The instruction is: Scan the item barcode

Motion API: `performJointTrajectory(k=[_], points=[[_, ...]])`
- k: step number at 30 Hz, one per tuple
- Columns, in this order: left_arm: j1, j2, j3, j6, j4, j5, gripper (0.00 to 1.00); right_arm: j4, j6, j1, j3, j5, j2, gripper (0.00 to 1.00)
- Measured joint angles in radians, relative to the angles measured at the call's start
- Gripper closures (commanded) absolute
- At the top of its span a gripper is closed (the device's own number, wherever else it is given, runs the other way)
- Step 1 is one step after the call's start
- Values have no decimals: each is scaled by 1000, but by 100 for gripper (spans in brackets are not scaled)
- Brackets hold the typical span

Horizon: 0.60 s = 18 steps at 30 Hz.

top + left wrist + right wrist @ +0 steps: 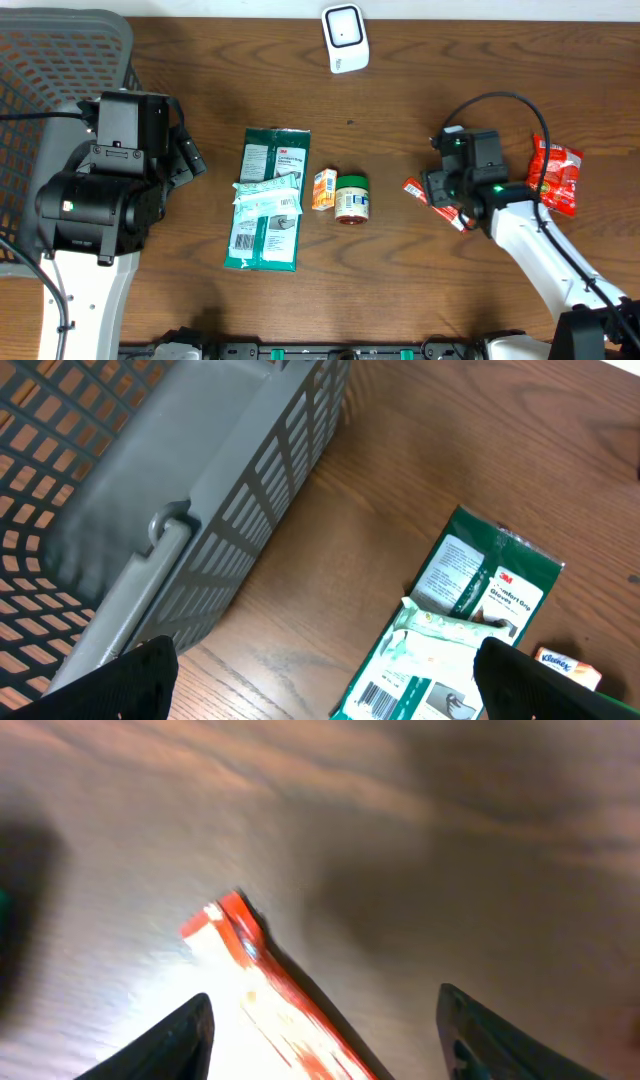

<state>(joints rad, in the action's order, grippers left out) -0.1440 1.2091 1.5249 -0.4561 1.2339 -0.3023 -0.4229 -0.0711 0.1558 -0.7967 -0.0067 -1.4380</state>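
Red packet (265, 990) lies within spread right gripper (325, 998); overhead alone shows scanner (345, 38); left gripper (325, 652) also spread.

The overhead camera looks straight down from far above and takes in the whole table (400, 90). The left wrist camera looks slanting down past the left fingers (120, 685). Ahead of the jaws it shows the grey basket (200, 510) and the green packet (470, 600), and both appear in the overhead view also. The right wrist camera sits very near the tabletop and its picture is blurred. The red wrapper (285, 1020) between its jaws shows overhead too.
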Motion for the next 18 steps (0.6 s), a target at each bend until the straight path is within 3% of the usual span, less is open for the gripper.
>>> performJointTrajectory(k=[5,10,16,18], points=[[0,0,0,0,0,0,5,-71,-40,-11,0,-1,0,36],[0,0,0,0,0,0,5,-73,-112,-11,0,-1,-19,50],[0,0,0,0,0,0,5,-64,-207,-11,0,-17,-142,55],[0,0,0,0,0,0,5,-64,-236,-11,0,-45,-181,70]])
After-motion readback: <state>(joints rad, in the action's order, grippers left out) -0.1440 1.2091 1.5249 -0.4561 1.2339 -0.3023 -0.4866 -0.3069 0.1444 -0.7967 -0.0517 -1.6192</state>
